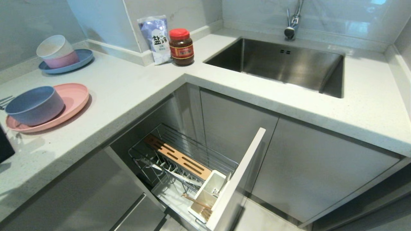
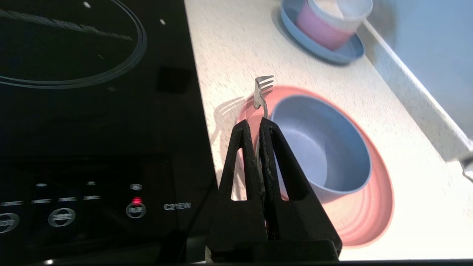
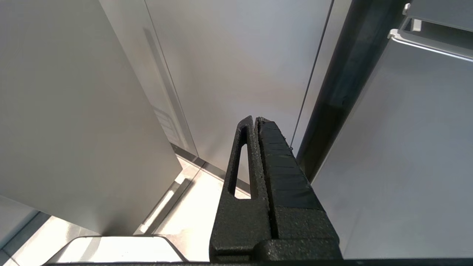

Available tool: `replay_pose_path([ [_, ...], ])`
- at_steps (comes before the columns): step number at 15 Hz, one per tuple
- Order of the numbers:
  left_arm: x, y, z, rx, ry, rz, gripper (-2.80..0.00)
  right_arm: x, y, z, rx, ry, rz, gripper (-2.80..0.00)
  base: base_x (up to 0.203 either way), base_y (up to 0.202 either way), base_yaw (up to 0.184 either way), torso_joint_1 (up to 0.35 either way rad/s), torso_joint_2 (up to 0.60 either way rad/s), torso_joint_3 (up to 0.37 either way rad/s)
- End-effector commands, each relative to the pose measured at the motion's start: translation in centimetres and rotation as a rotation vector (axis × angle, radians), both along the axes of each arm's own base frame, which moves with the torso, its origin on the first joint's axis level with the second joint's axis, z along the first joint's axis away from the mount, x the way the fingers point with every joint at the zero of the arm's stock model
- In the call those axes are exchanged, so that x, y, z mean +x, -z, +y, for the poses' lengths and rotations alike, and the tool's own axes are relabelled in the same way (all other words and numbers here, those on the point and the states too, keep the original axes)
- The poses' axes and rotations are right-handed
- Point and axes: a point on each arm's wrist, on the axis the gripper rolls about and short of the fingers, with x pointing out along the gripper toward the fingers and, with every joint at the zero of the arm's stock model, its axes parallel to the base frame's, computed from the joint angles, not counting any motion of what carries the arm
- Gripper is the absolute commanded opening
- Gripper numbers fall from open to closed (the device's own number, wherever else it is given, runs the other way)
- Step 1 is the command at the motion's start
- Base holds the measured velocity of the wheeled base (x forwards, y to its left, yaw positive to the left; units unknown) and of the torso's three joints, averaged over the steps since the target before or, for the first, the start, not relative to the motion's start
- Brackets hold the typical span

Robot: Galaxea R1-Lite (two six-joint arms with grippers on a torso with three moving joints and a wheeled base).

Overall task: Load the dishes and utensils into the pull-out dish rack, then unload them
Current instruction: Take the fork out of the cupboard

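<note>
While pinched by left fingers (image 2: 255, 123) — fork (image 2: 261, 92).

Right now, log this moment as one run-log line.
left hand: shut on fork, above pink plate | blue-grey bowl: on plate | right hand: shut, parked | dish rack: pulled out

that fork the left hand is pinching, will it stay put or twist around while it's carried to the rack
The fork looks like thin polished metal, so probably stiff but slippery. The left hand is shut on just the slim handle, tines sticking out past the fingertips, so it could pivot or slide if jolted. It seems light, so a slow carry to the cutlery box should likely hold.
</note>
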Motion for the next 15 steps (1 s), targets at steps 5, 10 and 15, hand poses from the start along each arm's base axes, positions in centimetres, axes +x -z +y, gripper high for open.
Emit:
replay_pose_path([
  [5, 1.7, 0.7, 0.7, -0.024, 0.084, 0.028, -2.8, 0.0, 0.1, 0.0, 0.0, 0.0, -0.003, -2.8, 0.0, 0.0, 0.0, 0.0, 0.0, 0.0],
  [10, 2.6, 0.3, 1.1, -0.053, 0.091, 0.005, -2.8, 0.0, 0.1, 0.0, 0.0, -0.001, -0.002, -2.8, 0.0, 0.0, 0.0, 0.0, 0.0, 0.0],
  [15, 2.7, 0.7, 1.1, -0.087, 0.093, -0.002, -2.8, 0.0, 0.0, 0.0, 0.0, -0.001, -0.004, -2.8, 0.0, 0.0, 0.0, 0.0, 0.0, 0.0],
])
